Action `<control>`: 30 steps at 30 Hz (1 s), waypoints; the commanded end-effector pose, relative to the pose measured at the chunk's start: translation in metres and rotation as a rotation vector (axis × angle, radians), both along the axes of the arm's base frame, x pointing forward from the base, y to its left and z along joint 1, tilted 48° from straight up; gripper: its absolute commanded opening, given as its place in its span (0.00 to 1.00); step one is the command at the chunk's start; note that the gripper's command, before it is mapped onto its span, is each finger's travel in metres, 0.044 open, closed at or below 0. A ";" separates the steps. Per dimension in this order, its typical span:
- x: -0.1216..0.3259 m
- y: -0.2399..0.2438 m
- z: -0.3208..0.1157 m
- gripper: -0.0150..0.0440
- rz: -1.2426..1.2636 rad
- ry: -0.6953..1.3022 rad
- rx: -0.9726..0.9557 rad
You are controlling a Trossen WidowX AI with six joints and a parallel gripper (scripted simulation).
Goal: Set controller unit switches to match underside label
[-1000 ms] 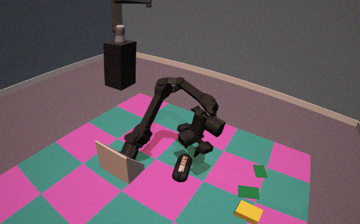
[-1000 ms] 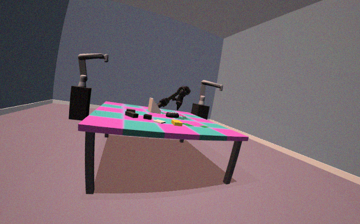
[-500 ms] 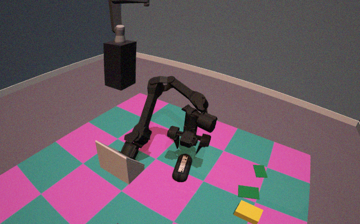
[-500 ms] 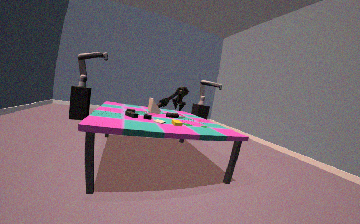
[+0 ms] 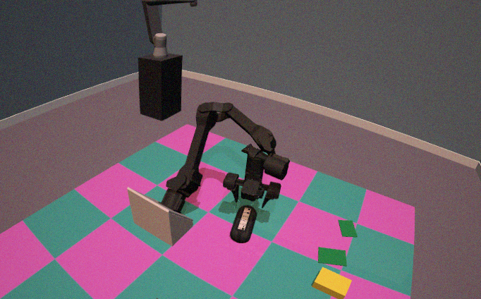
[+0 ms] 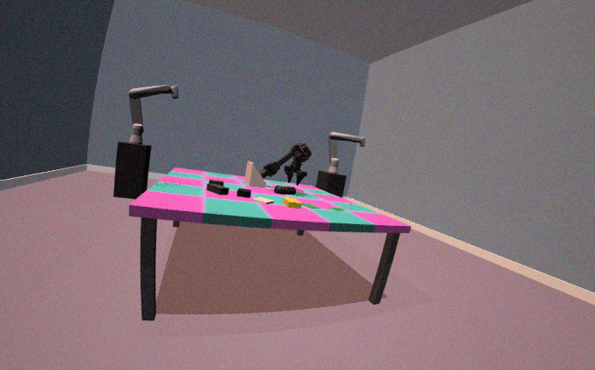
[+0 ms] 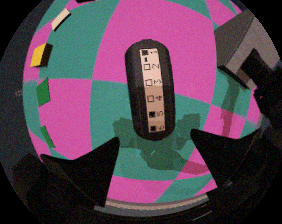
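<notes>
Your pincer is spread wide, with nothing between its fingers; it hovers near one end of the controller unit. That unit lies label up, six numbered squares showing, on your pink-and-teal checkered surface. Around you are a mauve floor and blue-grey walls. Count two green plates, one yellow block, one cream piece, one beige-faced wedge, three other dark blocks and two grey arms on black pedestals.
</notes>
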State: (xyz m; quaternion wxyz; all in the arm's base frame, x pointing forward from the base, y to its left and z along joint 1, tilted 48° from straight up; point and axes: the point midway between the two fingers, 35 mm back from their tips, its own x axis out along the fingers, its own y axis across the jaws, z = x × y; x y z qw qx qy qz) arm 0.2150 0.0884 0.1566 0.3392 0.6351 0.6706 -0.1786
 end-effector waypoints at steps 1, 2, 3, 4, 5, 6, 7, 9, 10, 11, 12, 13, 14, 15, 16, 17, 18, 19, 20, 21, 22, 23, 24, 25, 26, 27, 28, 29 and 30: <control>-0.001 0.006 -0.006 1.00 0.001 0.004 0.006; -0.001 0.007 -0.007 1.00 0.001 0.003 0.006; -0.001 0.008 -0.008 1.00 0.002 0.002 0.006; -0.001 0.009 -0.009 1.00 0.003 0.001 0.006; -0.001 0.010 -0.010 1.00 0.004 0.000 0.006; -0.001 0.011 -0.011 1.00 0.005 -0.001 0.007; -0.001 0.013 -0.012 1.00 0.005 -0.002 0.007; -0.001 0.015 -0.014 1.00 0.007 -0.003 0.008; -0.001 0.016 -0.015 1.00 0.008 -0.004 0.008; -0.001 0.018 -0.016 1.00 0.009 -0.005 0.008; -0.001 0.019 -0.017 1.00 0.010 -0.006 0.009; -0.001 0.020 -0.018 1.00 0.011 -0.007 0.009; -0.001 0.021 -0.019 1.00 0.011 -0.008 0.010; -0.001 0.022 -0.020 1.00 0.012 -0.009 0.011; -0.001 0.024 -0.021 1.00 0.013 -0.010 0.011; -0.001 0.025 -0.022 1.00 0.014 -0.011 0.012; -0.001 0.026 -0.023 1.00 0.015 -0.012 0.013; -0.002 0.027 -0.024 1.00 0.016 -0.013 0.013; -0.002 0.029 -0.025 1.00 0.017 -0.014 0.014; -0.002 0.030 -0.026 1.00 0.018 -0.014 0.015; -0.002 0.031 -0.027 1.00 0.019 -0.015 0.016; -0.002 0.032 -0.027 1.00 0.019 -0.016 0.016; -0.002 0.034 -0.028 1.00 0.020 -0.017 0.017; -0.003 0.035 -0.029 1.00 0.021 -0.018 0.018; -0.003 0.035 -0.030 1.00 0.022 -0.018 0.019; -0.003 0.035 -0.030 1.00 0.022 -0.018 0.019; -0.003 0.035 -0.030 0.96 0.022 -0.018 0.019; -0.003 0.035 -0.030 0.91 0.022 -0.018 0.019; -0.003 0.035 -0.030 0.87 0.022 -0.018 0.019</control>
